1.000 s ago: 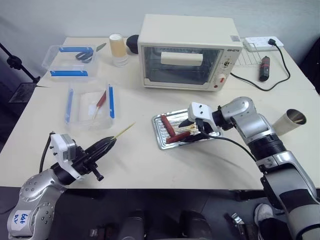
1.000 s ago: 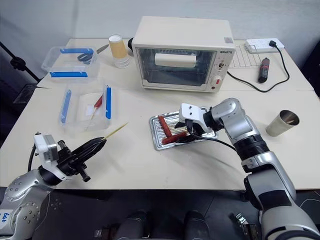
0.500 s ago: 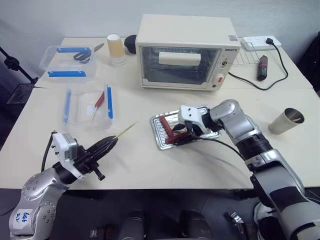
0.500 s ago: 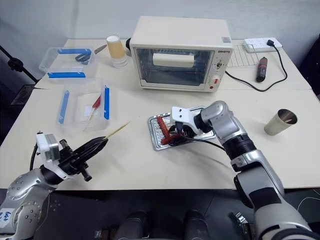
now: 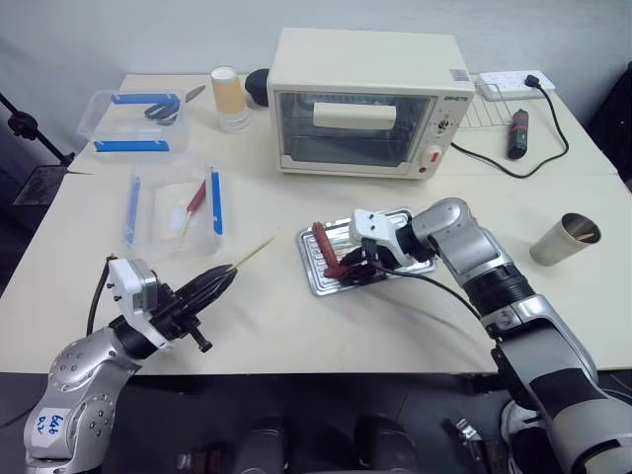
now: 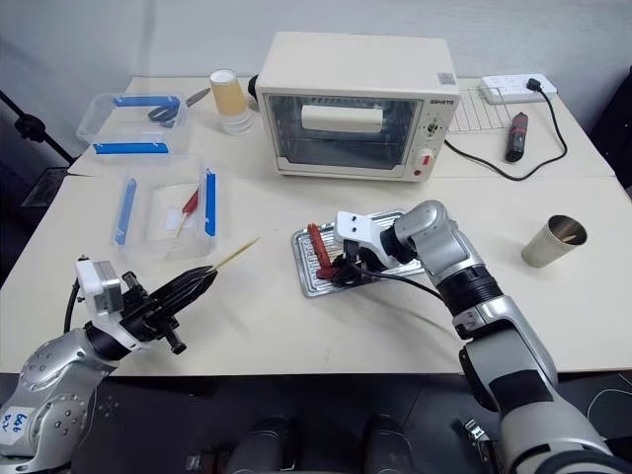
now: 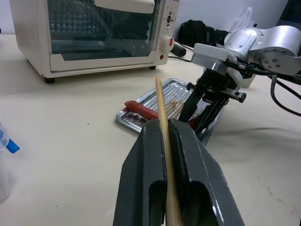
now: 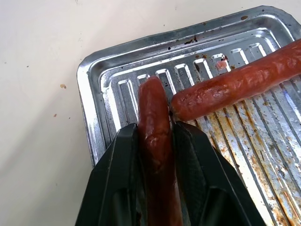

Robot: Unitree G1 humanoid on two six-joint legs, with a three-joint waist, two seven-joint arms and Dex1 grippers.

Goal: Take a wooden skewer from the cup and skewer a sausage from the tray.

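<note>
Skewer tip aims right, toward the gripped sausage.
Our left end effector (image 7: 164, 136) is clamped on the skewer (image 7: 162, 117); our right end effector (image 8: 155, 136) pinches one sausage (image 8: 153, 113) lengthwise, over the tray (image 8: 108, 80).

The tray (image 5: 318, 275) is set on the table (image 5: 296, 326) before the oven (image 5: 365, 99), with two sausages (image 8: 153, 122) in it. The boxes (image 5: 173, 212) are placed to its left, the cup (image 5: 561, 240) well to its right.

Reddish sausage (image 8: 154, 141) on ribbed tray (image 8: 108, 80)
</note>
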